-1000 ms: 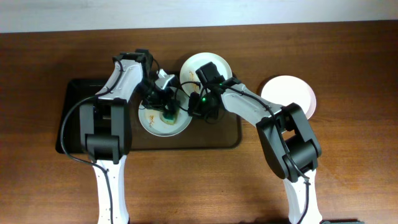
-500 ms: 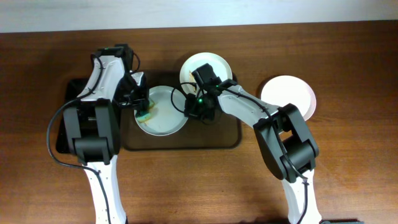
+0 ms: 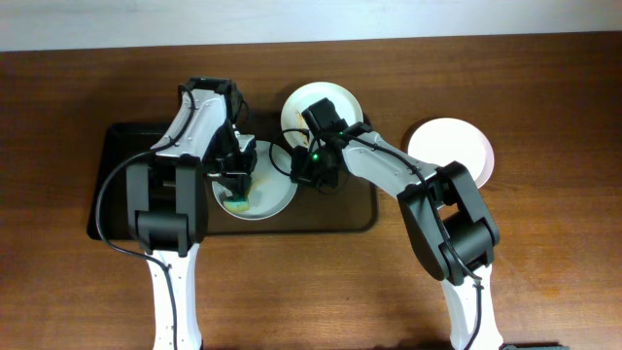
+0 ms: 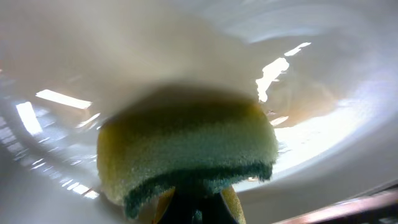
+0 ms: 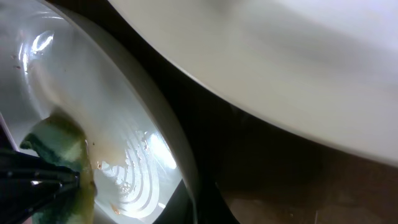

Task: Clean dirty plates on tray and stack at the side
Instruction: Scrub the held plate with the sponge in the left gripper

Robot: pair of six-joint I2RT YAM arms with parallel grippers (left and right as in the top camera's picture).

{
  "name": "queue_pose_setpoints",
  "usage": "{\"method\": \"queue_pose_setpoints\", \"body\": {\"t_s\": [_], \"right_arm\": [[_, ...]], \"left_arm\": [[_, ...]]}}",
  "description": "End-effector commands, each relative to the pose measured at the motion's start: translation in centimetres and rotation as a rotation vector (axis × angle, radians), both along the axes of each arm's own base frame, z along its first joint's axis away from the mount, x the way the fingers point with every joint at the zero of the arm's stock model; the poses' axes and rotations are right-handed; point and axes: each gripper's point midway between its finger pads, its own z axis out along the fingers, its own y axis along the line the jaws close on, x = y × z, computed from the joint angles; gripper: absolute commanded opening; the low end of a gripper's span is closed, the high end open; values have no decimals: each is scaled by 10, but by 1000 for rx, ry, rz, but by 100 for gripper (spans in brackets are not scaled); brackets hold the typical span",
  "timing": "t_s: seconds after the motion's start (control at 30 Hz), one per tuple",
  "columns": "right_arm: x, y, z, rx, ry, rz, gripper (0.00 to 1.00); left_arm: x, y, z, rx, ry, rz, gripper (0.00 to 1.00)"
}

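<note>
Shift: we moved the sponge (image 3: 239, 202) to the plate's (image 3: 273, 183) front.
Left gripper (image 3: 236, 189): pinched sponge, pointed down.
Right gripper (image 3: 295, 166): clamped on plate rim.

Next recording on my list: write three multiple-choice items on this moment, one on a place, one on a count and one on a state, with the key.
1. Relative to the large brown translucent tray, where does the far-right round white plate lie?
A) inside its left end
B) stacked on another plate in it
C) outside it, on the wooden table to its right

2. How many round white plates show from overhead?
A) two
B) three
C) four

3. What is the left gripper doing?
A) shut on a yellow-and-green sponge set against the middle plate
B) hanging open above the table
C) shut on a fork

Key:
1 C, bare wood surrounds that plate.
2 B, one is mid-tray, one is at the tray's back rim and one is on the table.
3 A, the left wrist view shows the sponge pressed to the white surface.
</note>
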Motion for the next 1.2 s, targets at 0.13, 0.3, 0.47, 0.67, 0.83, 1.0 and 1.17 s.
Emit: {"method": "queue_pose_setpoints", "body": {"t_s": [0.13, 0.3, 0.47, 0.67, 0.83, 1.0, 1.17], "right_arm": [[1, -8, -14, -43, 14, -27, 4], [1, -8, -14, -46, 11, -28, 4], [-2, -4, -14, -45, 13, -17, 4], [-18, 11, -16, -59, 8, 43, 4], [-18, 13, -16, -63, 4, 49, 4], [-19, 12, -16, -64, 6, 50, 4], [-19, 12, -16, -65, 5, 53, 4]], "left_arm": [[25, -23, -32, -100, -76, 67, 1], [41, 5, -55, 107, -171, 112, 1], [65, 17, -61, 207, -286, 154, 1], [117, 15, -23, 192, -509, 215, 1], [134, 17, -13, 187, -588, 128, 1], [96, 59, -17, 292, -424, 146, 0], [47, 17, -10, -88, -193, 97, 0]]}}
